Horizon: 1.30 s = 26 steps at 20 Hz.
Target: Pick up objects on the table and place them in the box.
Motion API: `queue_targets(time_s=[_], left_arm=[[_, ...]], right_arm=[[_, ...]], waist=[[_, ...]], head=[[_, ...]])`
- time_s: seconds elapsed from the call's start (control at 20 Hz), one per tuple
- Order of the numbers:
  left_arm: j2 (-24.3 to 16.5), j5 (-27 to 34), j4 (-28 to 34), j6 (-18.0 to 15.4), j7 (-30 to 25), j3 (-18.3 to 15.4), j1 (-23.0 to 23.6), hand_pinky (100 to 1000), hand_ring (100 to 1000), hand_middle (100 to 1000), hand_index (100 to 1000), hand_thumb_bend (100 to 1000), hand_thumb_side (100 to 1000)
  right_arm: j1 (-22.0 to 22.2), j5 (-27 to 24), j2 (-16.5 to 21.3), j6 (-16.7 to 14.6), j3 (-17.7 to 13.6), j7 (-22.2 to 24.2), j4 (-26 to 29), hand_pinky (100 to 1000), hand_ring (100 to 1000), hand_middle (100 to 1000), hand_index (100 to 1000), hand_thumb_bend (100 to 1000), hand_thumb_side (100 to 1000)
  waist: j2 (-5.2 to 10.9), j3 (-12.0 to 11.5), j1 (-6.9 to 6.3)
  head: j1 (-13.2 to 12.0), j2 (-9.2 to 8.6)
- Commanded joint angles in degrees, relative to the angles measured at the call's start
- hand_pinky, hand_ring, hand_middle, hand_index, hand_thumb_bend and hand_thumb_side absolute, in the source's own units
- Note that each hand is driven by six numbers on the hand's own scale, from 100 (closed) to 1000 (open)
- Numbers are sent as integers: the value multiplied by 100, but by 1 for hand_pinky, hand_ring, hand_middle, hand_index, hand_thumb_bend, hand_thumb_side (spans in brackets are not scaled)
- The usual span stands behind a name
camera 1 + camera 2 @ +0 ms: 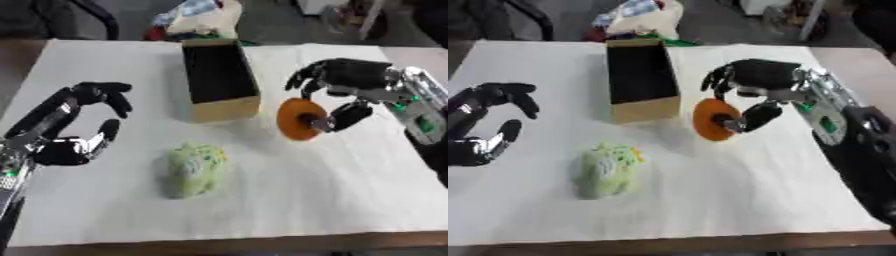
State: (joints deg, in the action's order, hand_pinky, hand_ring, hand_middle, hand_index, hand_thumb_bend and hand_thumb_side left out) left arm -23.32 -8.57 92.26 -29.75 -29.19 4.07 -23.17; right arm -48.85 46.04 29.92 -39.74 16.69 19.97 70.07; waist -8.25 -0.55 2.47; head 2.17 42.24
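An orange disc (296, 120) with a dark centre hangs just right of the box, pinched between the thumb and curled fingers of my right hand (343, 82). The box (219, 79) is a long cardboard one with a dark inside, open at the top, standing mid-table. A pale green, lumpy thing like a cabbage (192, 169) lies on the white table cover in front of the box. My left hand (77, 125) hovers at the left side with fingers spread and relaxed, holding nothing, well left of the green thing.
The white cover (332, 200) spans most of the table, with its front edge near the bottom. Behind the box at the far edge lies a heap of coloured bags (197, 20). A dark chair (70, 17) stands at the far left.
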Motion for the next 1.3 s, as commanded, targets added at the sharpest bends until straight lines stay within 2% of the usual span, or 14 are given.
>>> queue_targets(time_s=[0.05,0.25,0.55,0.75,0.8,0.85,0.9,1.0,1.1,1.2,1.3], left_arm=[[-76,16,67,-34,-14,5,-91,660,590,608,907,100,559],[-37,42,62,-55,-48,49,-117,660,591,609,907,100,559],[28,72,58,-77,-116,107,-176,660,591,609,907,100,561],[69,97,65,-94,-172,154,-236,661,591,609,907,100,560],[73,100,64,-97,-178,157,-245,661,591,609,907,100,561],[74,101,63,-100,-182,158,-249,661,591,609,907,100,561],[75,101,61,-102,-184,158,-252,661,591,610,907,100,562],[78,100,60,-106,-188,156,-253,661,591,610,907,100,563],[80,97,59,-104,-189,152,-256,661,591,610,907,100,563],[85,97,60,-103,-192,152,-259,662,591,610,907,100,563],[85,92,60,-105,-205,157,-260,662,592,611,907,100,564]], right_arm=[[-442,382,-192,68,-210,-125,-193,835,767,791,489,100,407],[-924,1087,-860,276,-534,-362,-735,836,767,796,495,100,397],[-1298,2630,-1943,815,-1188,-957,-1509,837,771,807,543,100,410],[-1354,3574,-2390,1263,-1604,-1210,-2003,838,775,815,580,100,422],[-1342,3762,-2462,1386,-1712,-1283,-2091,835,773,815,591,100,394],[-1325,3919,-2519,1497,-1805,-1353,-2170,835,773,815,596,100,421],[-1309,4047,-2556,1576,-1870,-1409,-2239,836,776,819,639,100,424],[-1278,4266,-2587,1674,-1941,-1481,-2335,839,784,832,790,106,442],[-1267,4456,-2584,1711,-1950,-1524,-2359,849,797,848,929,199,467],[-1272,4626,-2572,1727,-1945,-1527,-2345,852,803,861,975,287,513],[-1277,4736,-2552,1727,-1937,-1548,-2281,854,806,866,988,332,547]], waist=[[108,-29,-36],[121,-132,-72],[86,-321,-97],[46,-438,-118],[37,-462,-125],[29,-478,-130],[23,-488,-134],[12,-495,-138],[5,-480,-137],[4,-455,-137],[7,-426,-143]], head=[[10,-43],[86,-57],[231,-127],[339,-151],[360,-155],[376,-159],[384,-163],[391,-171],[382,-179],[374,-181],[362,-180]])
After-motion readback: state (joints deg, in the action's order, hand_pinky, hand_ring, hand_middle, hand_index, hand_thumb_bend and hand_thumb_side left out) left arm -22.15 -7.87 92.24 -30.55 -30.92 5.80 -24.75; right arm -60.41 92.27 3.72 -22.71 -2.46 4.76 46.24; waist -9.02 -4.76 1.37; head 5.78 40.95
